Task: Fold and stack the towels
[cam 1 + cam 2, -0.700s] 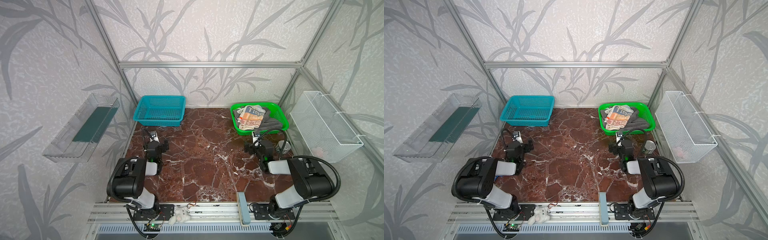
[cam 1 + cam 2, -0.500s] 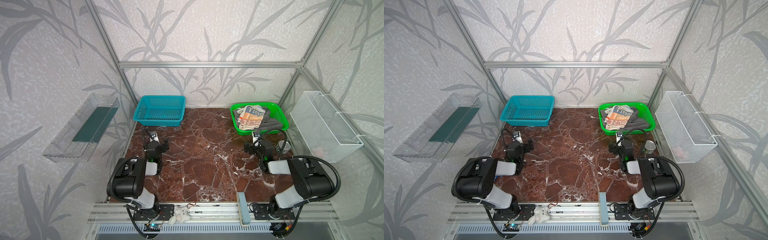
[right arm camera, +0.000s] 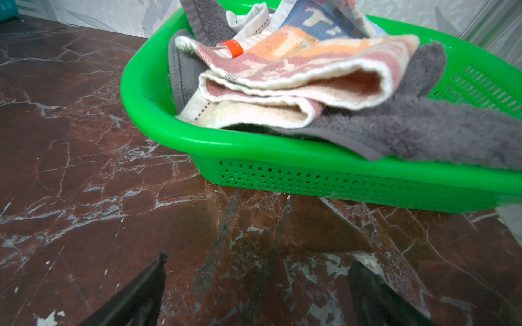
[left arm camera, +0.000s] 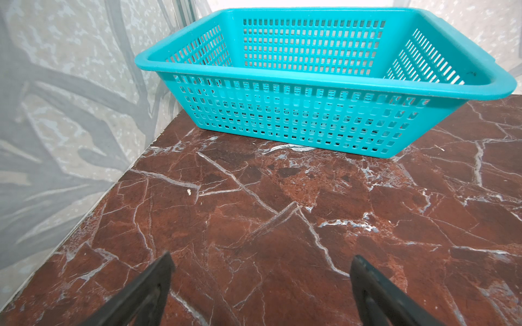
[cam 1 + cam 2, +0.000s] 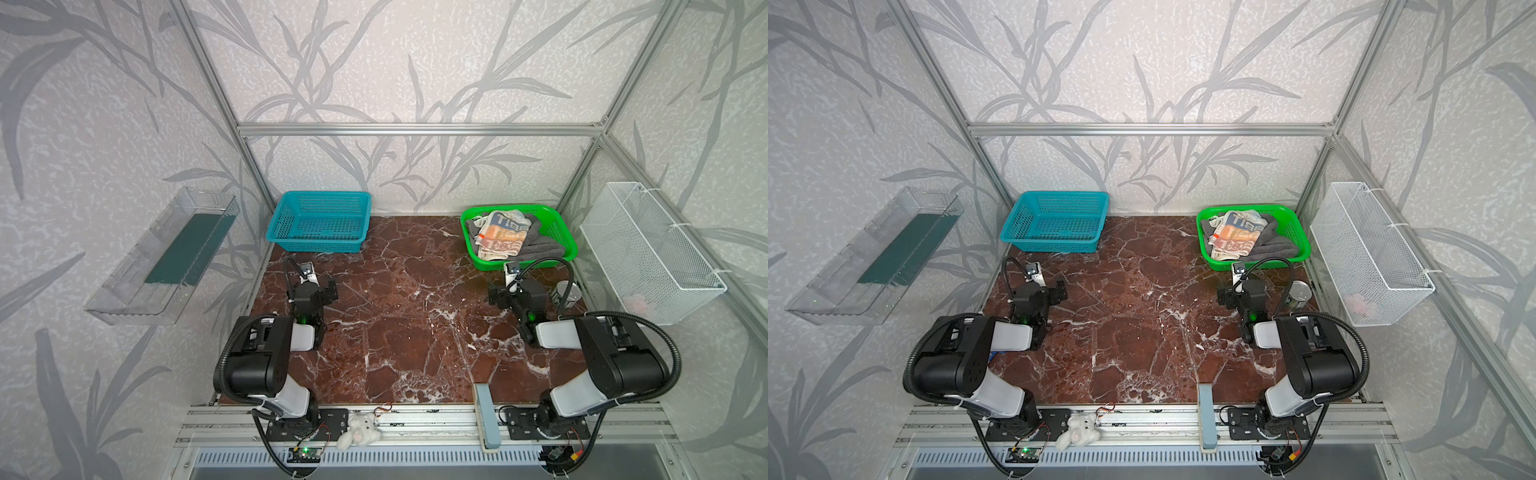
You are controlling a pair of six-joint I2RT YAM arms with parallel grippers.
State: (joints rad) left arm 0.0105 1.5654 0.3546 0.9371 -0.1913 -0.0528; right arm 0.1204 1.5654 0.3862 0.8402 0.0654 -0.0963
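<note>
An orange, blue and white towel (image 5: 500,235) (image 5: 1235,235) with big letters lies crumpled on a dark grey towel (image 5: 540,246) (image 5: 1276,246) in the green basket (image 5: 567,237) at the back right. The right wrist view shows the lettered towel (image 3: 296,76) folded loosely over the grey towel (image 3: 423,127), which drapes over the basket's rim (image 3: 254,144). My right gripper (image 5: 515,291) (image 3: 259,259) hovers open over the marble just in front of this basket, with nothing in it. My left gripper (image 5: 318,287) (image 4: 262,256) stands open and holds nothing, in front of the teal basket (image 5: 320,220) (image 4: 310,84).
A metal can (image 5: 566,291) stands right of my right gripper. A white wire basket (image 5: 648,249) hangs on the right wall and a clear tray (image 5: 166,253) on the left wall. A white plush toy (image 5: 359,430) and a blue-grey bar (image 5: 486,415) lie on the front rail.
</note>
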